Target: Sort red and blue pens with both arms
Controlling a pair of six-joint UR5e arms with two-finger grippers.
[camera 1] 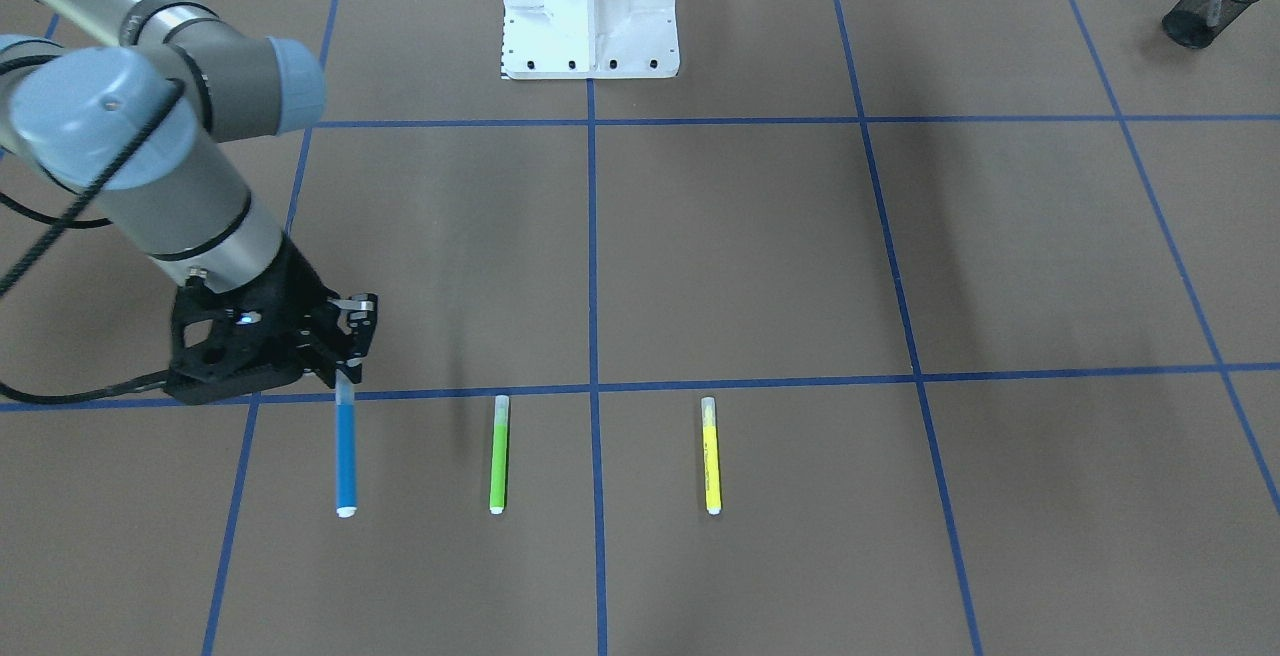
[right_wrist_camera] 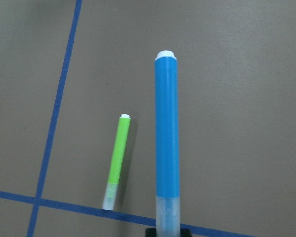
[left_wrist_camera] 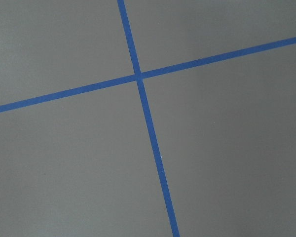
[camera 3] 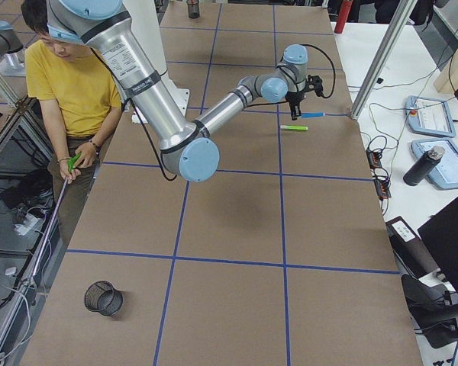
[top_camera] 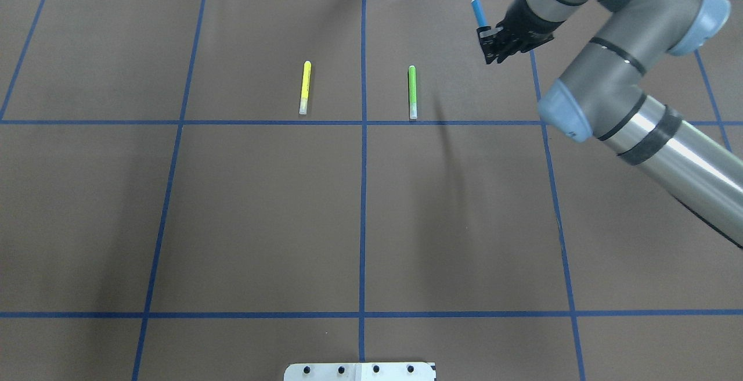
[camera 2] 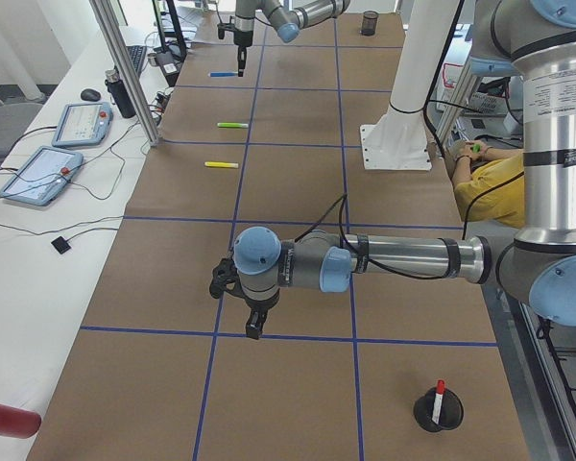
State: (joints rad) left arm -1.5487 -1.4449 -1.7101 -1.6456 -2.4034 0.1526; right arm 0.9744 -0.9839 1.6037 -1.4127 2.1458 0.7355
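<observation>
As right end effector [camera 1: 347,369] clamps its clear cap, blue pen [camera 1: 346,456] juts outward

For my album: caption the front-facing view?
Right arm's black pincer grips slim blue marker beside green marker and yellow marker.

Matt brown paper-like cover on the table [camera 1: 760,256], crossed with smooth blue tape lines [camera 1: 591,236]. Smooth plastic on the blue pen [camera 1: 346,461], frosted clear at the cap; same on the green marker [camera 1: 498,461] and yellow marker [camera 1: 711,461]. Shiny bare metal and matt grey on the right arm [top_camera: 667,143]; matt black on the right gripper [camera 1: 347,371].
</observation>
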